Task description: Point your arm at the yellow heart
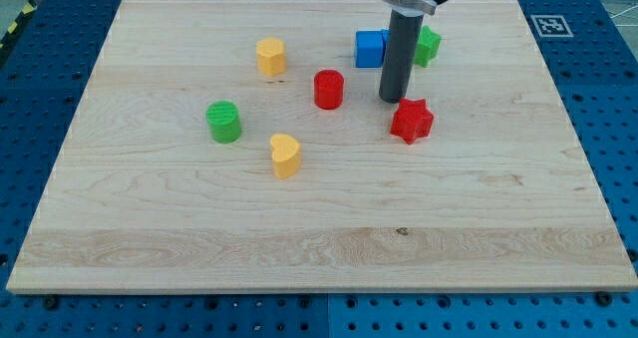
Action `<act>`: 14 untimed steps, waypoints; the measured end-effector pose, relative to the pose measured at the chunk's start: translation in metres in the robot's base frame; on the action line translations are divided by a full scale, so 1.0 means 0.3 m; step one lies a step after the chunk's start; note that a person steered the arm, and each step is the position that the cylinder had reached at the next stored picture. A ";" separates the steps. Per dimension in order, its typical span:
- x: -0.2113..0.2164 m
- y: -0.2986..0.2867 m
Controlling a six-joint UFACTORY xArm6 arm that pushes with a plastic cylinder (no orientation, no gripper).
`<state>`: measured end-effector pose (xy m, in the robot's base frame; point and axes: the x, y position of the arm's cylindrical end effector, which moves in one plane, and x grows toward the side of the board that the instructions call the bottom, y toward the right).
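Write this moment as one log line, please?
goal: yellow heart | my tip: just above red star, right of red cylinder | heart: apart, toward view's lower left | status: not yet pointed

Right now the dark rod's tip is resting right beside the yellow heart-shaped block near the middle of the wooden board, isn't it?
Not quite. In the camera view, my tip sits just above the red star-shaped block, toward the view's right. The yellow heart-shaped block does lie near the middle of the wooden board, but well apart from the tip.
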<state>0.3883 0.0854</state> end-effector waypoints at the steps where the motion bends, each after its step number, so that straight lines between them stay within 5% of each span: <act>1: 0.000 -0.001; 5: 0.067 -0.037; 14: 0.194 -0.552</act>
<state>0.4465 -0.0801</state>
